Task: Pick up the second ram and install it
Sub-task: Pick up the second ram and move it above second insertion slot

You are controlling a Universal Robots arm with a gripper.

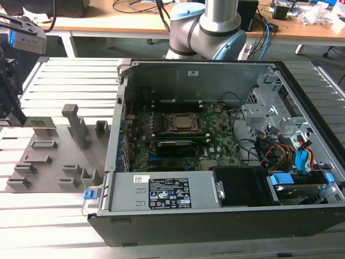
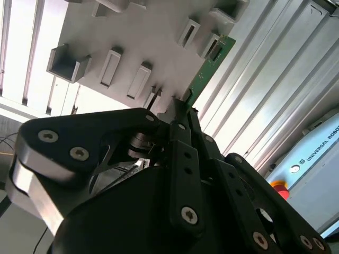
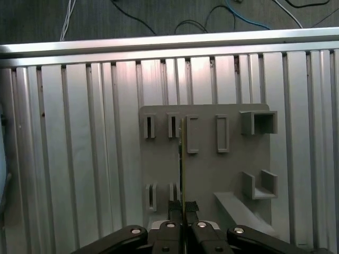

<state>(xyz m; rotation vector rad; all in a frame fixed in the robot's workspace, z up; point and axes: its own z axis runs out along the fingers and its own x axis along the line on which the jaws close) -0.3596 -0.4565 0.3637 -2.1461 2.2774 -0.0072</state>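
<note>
In the exterior view my gripper (image 1: 20, 120) hangs at the far left, above the grey fixture plate (image 1: 59, 156). It is shut on one end of the second ram (image 1: 41, 123), a narrow green stick with a pale label, which is held lifted off the plate. The second wrist view shows the green stick (image 2: 207, 67) reaching out from between the closed fingertips (image 2: 183, 114). Seen edge-on in the first wrist view, the ram (image 3: 181, 159) is a thin line rising from my gripper (image 3: 183, 207) over the plate's slots (image 3: 192, 133).
The open computer case (image 1: 124, 97) lies to the exterior view's right, with the motherboard's CPU socket (image 1: 183, 123) and a dark memory slot area (image 1: 177, 144). A tall grey post (image 1: 75, 124) stands on the fixture plate. Cables (image 1: 285, 151) crowd the case's right side.
</note>
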